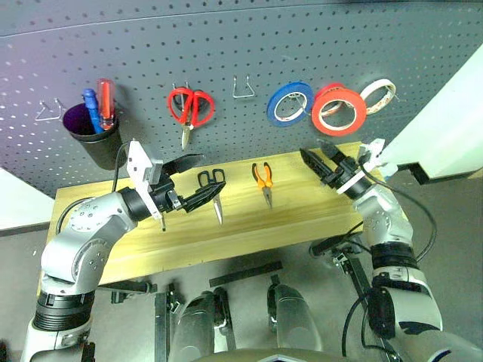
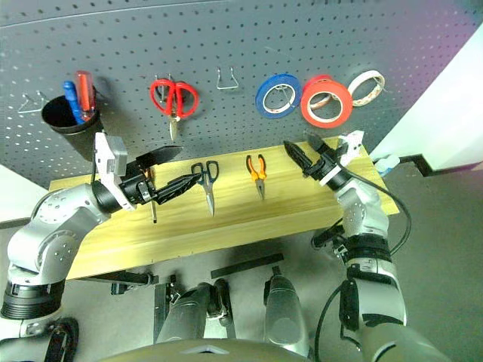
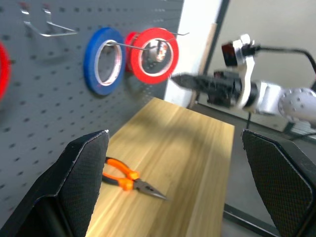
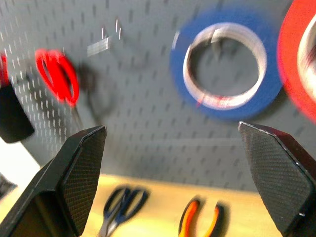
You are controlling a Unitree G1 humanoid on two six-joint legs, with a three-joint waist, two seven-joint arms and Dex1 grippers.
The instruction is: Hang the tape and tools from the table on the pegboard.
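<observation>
Orange-red tape [image 1: 338, 108] is hanging on the pegboard [image 1: 226, 53]; pliers [image 1: 263, 181] and scissors [image 1: 214, 190] are lying on the table [image 1: 302, 219]. Both claws, left [image 1: 198, 181] and right [image 1: 315, 160], are gaping empty. No writing is showing legibly.

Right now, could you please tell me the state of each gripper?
Left gripper: open, holding nothing.
Right gripper: open, holding nothing.

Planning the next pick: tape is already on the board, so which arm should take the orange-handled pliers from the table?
Probably right. The pliers lie nearer the open right gripper, which holds nothing. The open left gripper hovers over the dark-handled scissors and suits those better.
</observation>
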